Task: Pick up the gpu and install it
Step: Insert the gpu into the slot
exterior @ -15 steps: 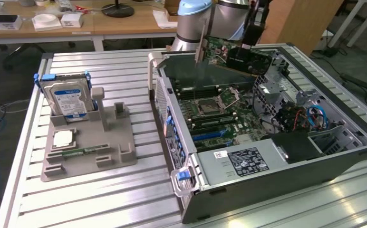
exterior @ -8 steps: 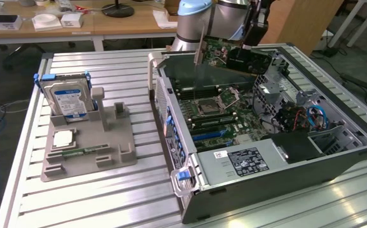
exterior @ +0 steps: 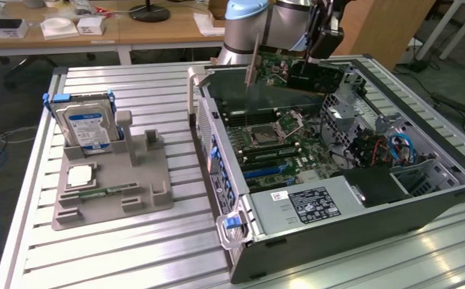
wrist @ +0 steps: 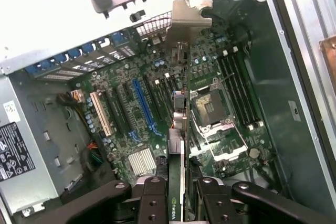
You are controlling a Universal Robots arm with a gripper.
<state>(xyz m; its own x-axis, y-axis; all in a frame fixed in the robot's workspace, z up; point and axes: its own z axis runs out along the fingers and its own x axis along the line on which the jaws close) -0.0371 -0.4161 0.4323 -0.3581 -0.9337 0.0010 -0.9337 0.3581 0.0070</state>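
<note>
currently the gpu [exterior: 301, 73] is held clamped in the end effector [wrist: 179, 191] above the far end of the open computer case [exterior: 425, 198]. if tilted or offset from the blue slot [wrist: 144, 106], its edge could be jammed against the board.

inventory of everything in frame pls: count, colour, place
gpu: 1, dark with silver bracket, held above the open case
computer case: 1, dark grey, open, on table, exterior view's right
motherboard: 1, green, inside the case
hard drive: 1, silver, blue-white label, upright in holder
holder: 1, grey, on table, exterior view's left
memory stick: 1, green, lying in holder
table: 1, silver slatted, under everything
gripper: 1, black, shut on the gpu
arm: 1, silver-blue, behind the case
</note>
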